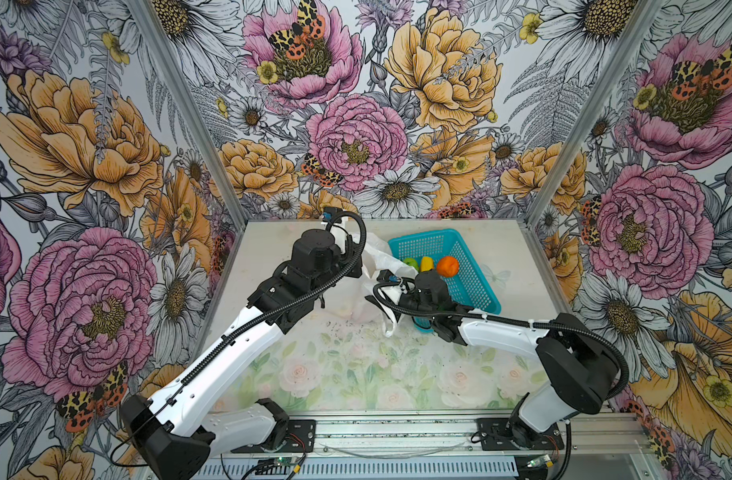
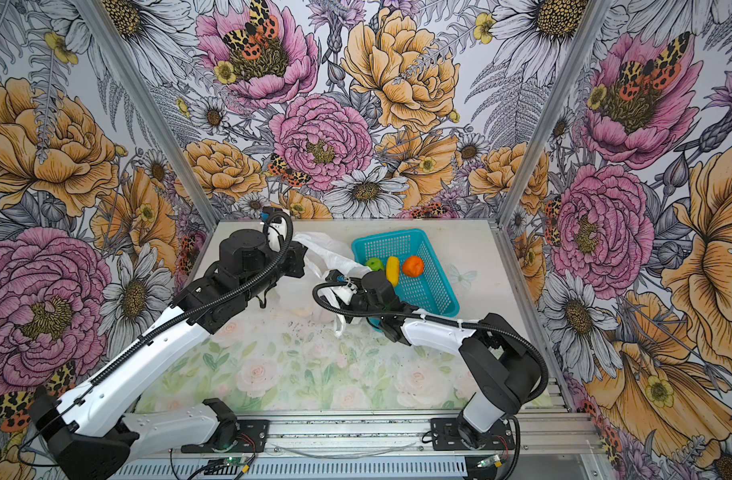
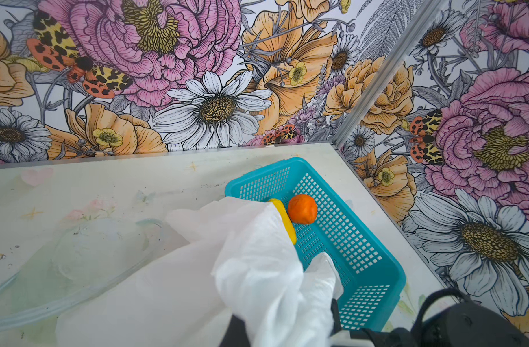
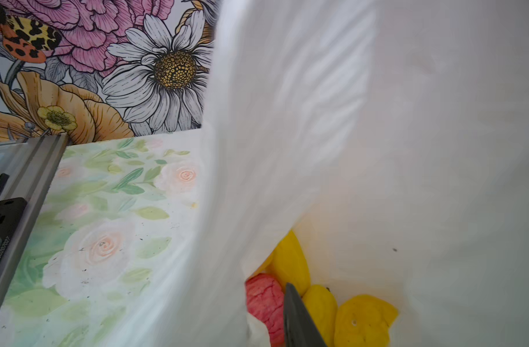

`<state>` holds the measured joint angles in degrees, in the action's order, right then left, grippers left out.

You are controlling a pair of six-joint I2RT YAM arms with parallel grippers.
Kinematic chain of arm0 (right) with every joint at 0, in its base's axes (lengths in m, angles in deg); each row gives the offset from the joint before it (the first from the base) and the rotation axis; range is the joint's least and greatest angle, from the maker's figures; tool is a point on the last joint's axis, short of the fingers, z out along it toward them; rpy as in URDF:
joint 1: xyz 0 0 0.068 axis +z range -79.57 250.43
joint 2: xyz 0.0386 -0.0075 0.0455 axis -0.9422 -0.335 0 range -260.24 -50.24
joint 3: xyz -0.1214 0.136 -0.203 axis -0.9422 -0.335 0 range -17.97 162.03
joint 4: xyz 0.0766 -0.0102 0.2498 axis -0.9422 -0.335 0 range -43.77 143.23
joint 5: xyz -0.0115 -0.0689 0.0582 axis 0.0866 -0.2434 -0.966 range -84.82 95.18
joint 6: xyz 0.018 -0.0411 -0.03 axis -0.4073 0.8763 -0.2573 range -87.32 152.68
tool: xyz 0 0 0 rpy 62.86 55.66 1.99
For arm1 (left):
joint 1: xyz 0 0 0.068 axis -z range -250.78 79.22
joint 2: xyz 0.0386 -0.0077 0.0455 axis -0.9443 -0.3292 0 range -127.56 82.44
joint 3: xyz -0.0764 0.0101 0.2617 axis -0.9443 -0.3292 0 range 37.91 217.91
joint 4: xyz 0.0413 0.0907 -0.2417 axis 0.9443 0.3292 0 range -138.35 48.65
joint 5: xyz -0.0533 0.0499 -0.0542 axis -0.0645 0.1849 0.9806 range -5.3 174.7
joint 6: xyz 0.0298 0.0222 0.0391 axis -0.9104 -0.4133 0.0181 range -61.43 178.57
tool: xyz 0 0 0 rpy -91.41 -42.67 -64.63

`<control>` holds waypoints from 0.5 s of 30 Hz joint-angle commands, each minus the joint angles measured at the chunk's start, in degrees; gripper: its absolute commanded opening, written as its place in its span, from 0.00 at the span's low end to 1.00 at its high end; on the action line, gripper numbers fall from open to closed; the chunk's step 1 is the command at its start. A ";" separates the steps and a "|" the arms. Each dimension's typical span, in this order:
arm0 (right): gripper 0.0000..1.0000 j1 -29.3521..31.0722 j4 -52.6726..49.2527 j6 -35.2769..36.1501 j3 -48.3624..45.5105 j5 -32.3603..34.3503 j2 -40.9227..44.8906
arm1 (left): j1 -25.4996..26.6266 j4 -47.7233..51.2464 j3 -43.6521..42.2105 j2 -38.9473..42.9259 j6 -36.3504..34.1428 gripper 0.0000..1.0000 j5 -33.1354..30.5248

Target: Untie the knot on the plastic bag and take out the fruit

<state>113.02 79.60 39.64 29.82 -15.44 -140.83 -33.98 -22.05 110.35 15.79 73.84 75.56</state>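
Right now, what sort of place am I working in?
Most likely a robot test booth, not a home: flower-print walls on metal posts, a rose-print table, and a metal rail that the left arm and right arm are bolted to.

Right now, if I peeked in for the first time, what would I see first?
The giant painted flowers on the walls shout first. Then the bright teal basket at the back right of the table, holding an orange, a yellow fruit and a green apple. Left of it a crinkly white plastic bag lies open, with yellow fruits and a pink-red ball inside, seen in the right wrist view.
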 commanded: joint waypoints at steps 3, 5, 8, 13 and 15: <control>0.22 0.39 7.79 -2.63 -4.93 0.13 -0.68 | 0.28 1.72 -0.14 0.40 -3.33 0.00 -2.38; 0.23 0.30 14.84 -5.20 -8.98 2.59 -1.65 | 0.04 0.36 -2.42 -0.05 -3.71 0.00 -4.57; 0.26 0.41 20.85 -7.17 -12.54 5.68 -3.47 | 0.20 1.00 -2.62 -0.22 -3.40 0.00 -6.34; 0.27 0.92 25.51 -10.32 -12.95 9.49 -7.77 | -0.23 -0.16 -4.94 0.27 -3.10 0.00 -6.43; 0.32 1.15 28.95 -11.32 -14.75 9.44 -7.43 | -0.63 0.44 -4.68 -1.12 -2.73 0.00 -7.05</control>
<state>113.76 101.13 31.40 16.89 -8.36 -147.52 -34.09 -21.11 106.03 15.38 71.61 70.79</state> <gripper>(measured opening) 0.315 0.045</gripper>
